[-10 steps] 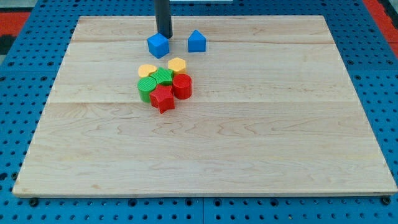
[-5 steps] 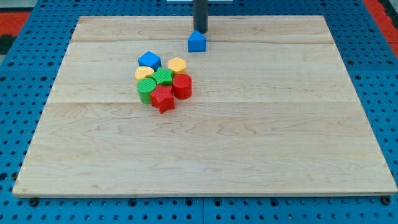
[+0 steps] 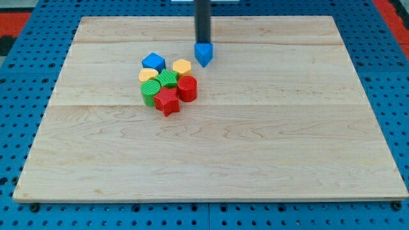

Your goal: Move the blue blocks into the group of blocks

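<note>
My tip (image 3: 202, 43) touches the top side of a blue block (image 3: 204, 54), which sits just right of the group, near the yellow block (image 3: 182, 66). A second blue block, a cube (image 3: 153, 62), rests against the group's upper left, above another yellow block (image 3: 148, 75). The group also holds a green block (image 3: 169, 78), a green cylinder (image 3: 151, 92), a red cylinder (image 3: 187, 87) and a red star (image 3: 167, 101).
The blocks lie on a wooden board (image 3: 255, 140), in its upper middle. The board rests on a blue perforated surface (image 3: 19, 96).
My tip pushed the blue cube down into the group's upper left, then moved right behind the other blue block and pushed it down toward the group.
</note>
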Robot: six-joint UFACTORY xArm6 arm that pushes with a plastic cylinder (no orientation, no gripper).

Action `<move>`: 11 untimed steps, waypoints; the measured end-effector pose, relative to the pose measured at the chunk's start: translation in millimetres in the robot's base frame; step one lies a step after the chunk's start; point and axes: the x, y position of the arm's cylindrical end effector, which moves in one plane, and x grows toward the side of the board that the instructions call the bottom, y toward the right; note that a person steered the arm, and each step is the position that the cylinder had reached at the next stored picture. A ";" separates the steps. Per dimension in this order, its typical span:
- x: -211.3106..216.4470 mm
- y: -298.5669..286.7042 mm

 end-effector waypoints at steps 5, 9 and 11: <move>28.3 -0.1; 3.0 -28.3; 43.6 -7.1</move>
